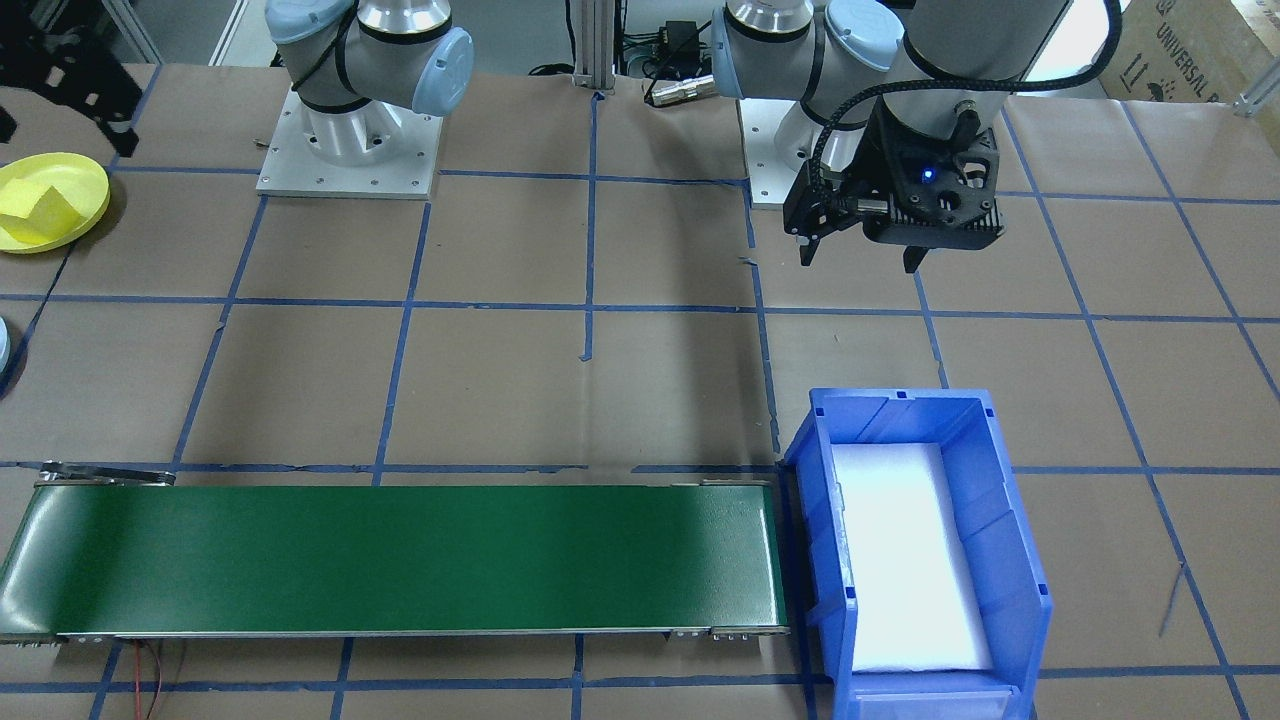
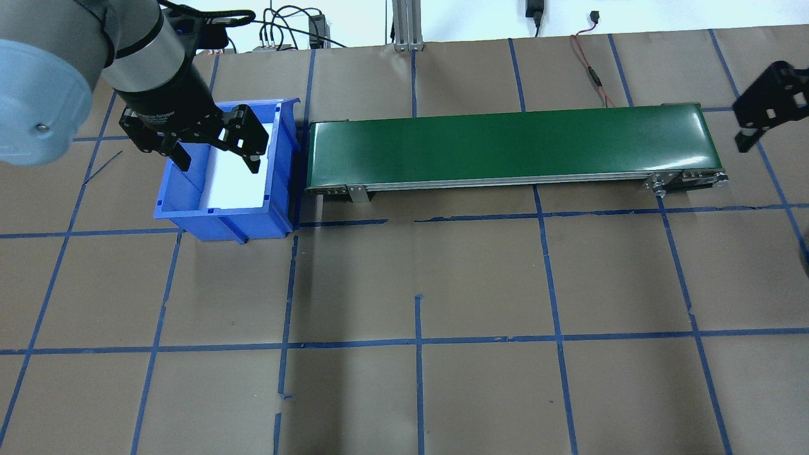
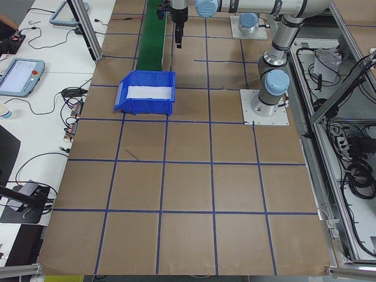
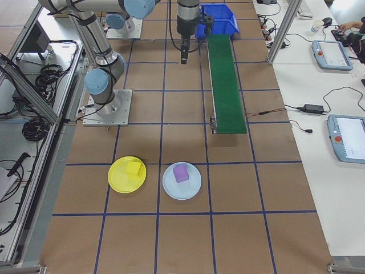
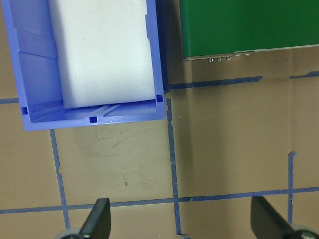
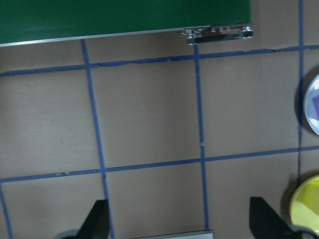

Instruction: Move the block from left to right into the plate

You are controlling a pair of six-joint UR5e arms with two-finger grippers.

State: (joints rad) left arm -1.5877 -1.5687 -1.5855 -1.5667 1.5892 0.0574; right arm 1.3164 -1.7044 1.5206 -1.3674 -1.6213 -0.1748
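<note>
At the table's right-hand end, beyond the green conveyor belt (image 4: 226,80), the yellow plate (image 4: 127,174) lies flat on the brown paper with a yellow block (image 4: 134,168) already sitting inside its rim, and just beside it a pale blue plate (image 4: 182,180) carries a purple block (image 4: 181,173). Both arms are well apart from these. The left gripper (image 2: 212,148) hangs near the blue bin (image 2: 221,218) at the belt's other end, fingers spread and holding nothing; the bin shows only a white liner, and the belt is bare. The right gripper (image 6: 177,219) hovers over bare paper near the belt's end, its fingers likewise wide apart and empty in its wrist view, with the plates just entering at the frame's right edge. Judging by this layout, the transfer looks finished or close to it. The block appears small, rigid and light, probably foam or plastic with flat faces, so a pinch across two opposite sides near the middle should hold it squarely; a corner grip could let it twist. The plate looks light enough to slide if nudged.
</note>
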